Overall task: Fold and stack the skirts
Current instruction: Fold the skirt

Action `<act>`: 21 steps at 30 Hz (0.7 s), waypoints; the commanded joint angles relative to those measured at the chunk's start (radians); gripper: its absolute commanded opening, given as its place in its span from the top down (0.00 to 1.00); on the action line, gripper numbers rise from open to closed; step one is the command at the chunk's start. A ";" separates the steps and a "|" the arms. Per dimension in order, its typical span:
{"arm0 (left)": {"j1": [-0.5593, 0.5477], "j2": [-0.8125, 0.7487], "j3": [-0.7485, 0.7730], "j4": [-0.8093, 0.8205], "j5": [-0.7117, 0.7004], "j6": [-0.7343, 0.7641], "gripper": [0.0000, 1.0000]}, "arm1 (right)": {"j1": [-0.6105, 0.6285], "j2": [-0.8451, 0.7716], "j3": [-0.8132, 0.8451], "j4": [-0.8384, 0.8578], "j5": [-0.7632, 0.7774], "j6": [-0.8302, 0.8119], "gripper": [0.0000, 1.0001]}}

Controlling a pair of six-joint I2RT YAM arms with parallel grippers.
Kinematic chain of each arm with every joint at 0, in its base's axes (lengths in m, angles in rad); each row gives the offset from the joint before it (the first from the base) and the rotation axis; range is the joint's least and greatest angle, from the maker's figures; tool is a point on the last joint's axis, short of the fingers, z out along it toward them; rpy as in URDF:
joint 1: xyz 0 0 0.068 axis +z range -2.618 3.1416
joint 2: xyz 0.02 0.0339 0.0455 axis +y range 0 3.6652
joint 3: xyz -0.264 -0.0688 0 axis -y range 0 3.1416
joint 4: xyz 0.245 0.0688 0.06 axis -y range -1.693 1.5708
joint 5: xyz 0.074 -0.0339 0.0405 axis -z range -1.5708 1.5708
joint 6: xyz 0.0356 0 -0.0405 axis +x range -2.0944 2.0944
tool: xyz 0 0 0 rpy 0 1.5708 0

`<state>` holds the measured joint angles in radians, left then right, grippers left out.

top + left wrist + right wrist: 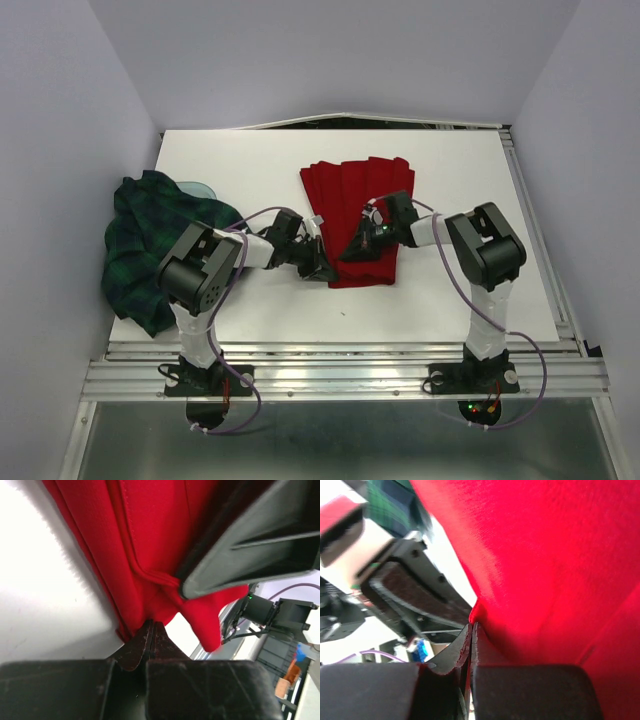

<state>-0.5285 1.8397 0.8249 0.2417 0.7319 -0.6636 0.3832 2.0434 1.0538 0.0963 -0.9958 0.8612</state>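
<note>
Where the two arms meet at the near end of the red pleated skirt (365,200), the left jaws are pinched tight on its near left corner. The right jaws are clamped on the cloth just beside them. The skirt lies fanned on the middle of the white counter (450,160), wider end far. The green and navy plaid skirt (150,245) sits crumpled over the counter's left edge, well apart.
</note>
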 commanded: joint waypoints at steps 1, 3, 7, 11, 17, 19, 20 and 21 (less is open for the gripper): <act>-0.004 0.050 0.010 -0.039 -0.049 0.015 1.00 | -0.010 -0.078 -0.031 0.190 -0.006 0.183 0.99; -0.005 0.055 0.013 -0.039 -0.048 0.013 1.00 | -0.010 -0.077 -0.041 0.239 -0.004 0.228 0.99; -0.007 0.050 0.011 -0.039 -0.049 0.015 1.00 | 0.012 -0.039 -0.069 0.339 -0.004 0.279 0.99; -0.007 0.049 0.010 -0.036 -0.049 0.013 1.00 | 0.039 -0.008 -0.087 0.396 0.020 0.288 0.99; -0.007 0.049 0.008 -0.030 -0.039 0.010 1.00 | 0.048 0.076 -0.094 0.489 0.049 0.277 0.99; -0.007 0.047 0.006 -0.028 -0.031 0.007 1.00 | 0.048 0.109 -0.103 0.533 0.049 0.268 0.99; -0.007 0.046 0.006 -0.027 -0.026 0.007 1.00 | 0.048 0.119 -0.106 0.533 0.051 0.265 0.99; -0.005 0.035 0.008 -0.027 -0.016 0.009 1.00 | 0.048 0.145 -0.115 0.545 0.049 0.251 0.99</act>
<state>-0.5293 1.8648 0.8379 0.2512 0.7597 -0.6815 0.4198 2.1159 0.9665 0.5629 -0.9794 1.1103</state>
